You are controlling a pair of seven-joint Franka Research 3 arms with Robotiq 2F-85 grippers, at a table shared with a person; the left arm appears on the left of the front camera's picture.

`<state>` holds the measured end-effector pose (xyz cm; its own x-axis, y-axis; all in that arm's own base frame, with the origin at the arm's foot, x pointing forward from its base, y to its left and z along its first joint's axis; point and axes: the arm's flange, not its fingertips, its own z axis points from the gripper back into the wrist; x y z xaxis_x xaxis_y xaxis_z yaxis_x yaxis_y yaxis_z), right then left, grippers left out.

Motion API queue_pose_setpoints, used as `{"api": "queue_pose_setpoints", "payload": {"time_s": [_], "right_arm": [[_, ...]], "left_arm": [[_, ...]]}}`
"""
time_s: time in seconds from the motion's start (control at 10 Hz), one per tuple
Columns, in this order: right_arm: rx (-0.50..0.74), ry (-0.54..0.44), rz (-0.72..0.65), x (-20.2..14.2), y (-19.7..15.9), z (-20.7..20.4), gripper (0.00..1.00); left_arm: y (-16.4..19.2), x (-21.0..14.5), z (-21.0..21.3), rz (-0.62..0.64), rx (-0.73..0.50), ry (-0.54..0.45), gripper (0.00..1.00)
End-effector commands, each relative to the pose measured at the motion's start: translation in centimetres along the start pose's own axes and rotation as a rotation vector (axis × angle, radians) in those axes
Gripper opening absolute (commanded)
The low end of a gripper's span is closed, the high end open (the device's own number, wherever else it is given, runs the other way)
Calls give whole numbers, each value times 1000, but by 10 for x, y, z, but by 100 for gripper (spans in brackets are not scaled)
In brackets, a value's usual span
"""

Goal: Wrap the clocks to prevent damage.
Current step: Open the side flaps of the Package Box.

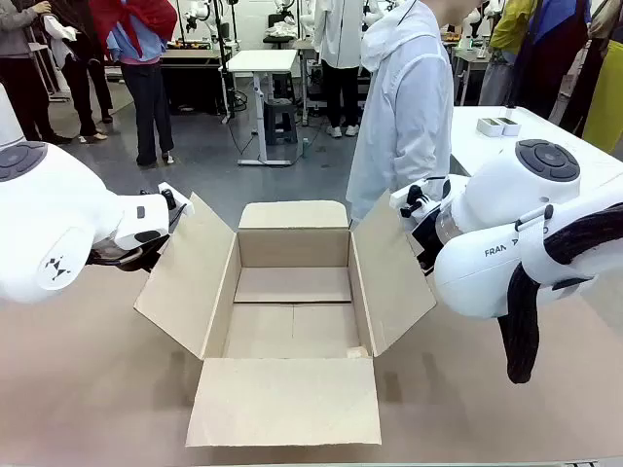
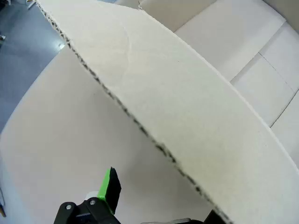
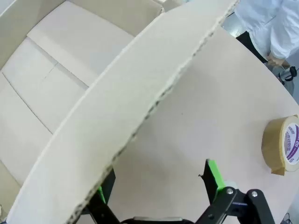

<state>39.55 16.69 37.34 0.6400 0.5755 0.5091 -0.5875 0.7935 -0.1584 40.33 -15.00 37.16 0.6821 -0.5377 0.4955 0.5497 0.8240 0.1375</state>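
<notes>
Cardboard box (image 1: 292, 248), front cam, tape roll (image 3: 281, 144) near right gripper (image 3: 156, 179), wrist cam

The cardboard box (image 1: 292, 248) is plain light brown, and its cut edges are speckled dark. The table (image 1: 88, 389) is pale beige. The tape roll (image 3: 275, 144) is tan, with a white label printed in purple. The right gripper (image 3: 156, 179) is black with bright green pads (image 3: 212, 172)

Open brown cardboard box (image 1: 292, 248), upright mid-table, all four flaps splayed outward.
</notes>
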Motion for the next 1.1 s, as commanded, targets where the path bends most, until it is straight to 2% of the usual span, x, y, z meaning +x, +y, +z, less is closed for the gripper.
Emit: {"api": "queue_pose_setpoints", "payload": {"time_s": [0.0,1.0], "right_arm": [[0,0,0,0,0,0,100],[0,0,0,0,0,0,100]], "left_arm": [[0,0,0,0,0,0,100],[0,0,0,0,0,0,100]]}}
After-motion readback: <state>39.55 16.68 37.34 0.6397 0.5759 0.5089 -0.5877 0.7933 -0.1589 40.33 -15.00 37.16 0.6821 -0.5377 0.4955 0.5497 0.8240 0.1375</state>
